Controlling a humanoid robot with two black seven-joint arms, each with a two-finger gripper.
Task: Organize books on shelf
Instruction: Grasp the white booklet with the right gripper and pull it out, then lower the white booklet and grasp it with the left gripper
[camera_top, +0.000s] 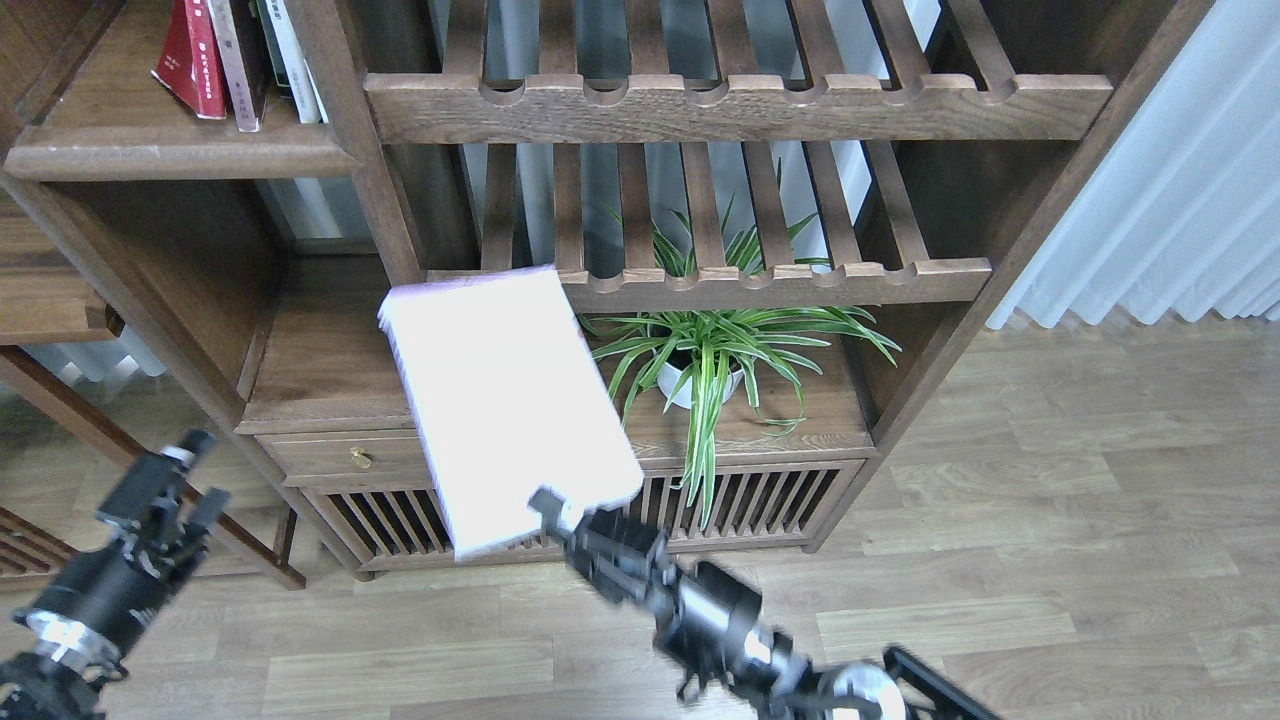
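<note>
Black right-arm fingers (548, 503) pinch the lower edge of a large pale lavender-white paperback (508, 400), held aloft before the dark-brown wooden shelf (330, 350); the carrying step seems underway, with standing it on that board next. Left fingers (185, 475) hang spread, empty, while upper-left shelf (150, 150) holds red and pale books (235, 55).

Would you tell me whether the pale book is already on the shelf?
Not yet: the pale book is held in the air by the right end effector.
</note>
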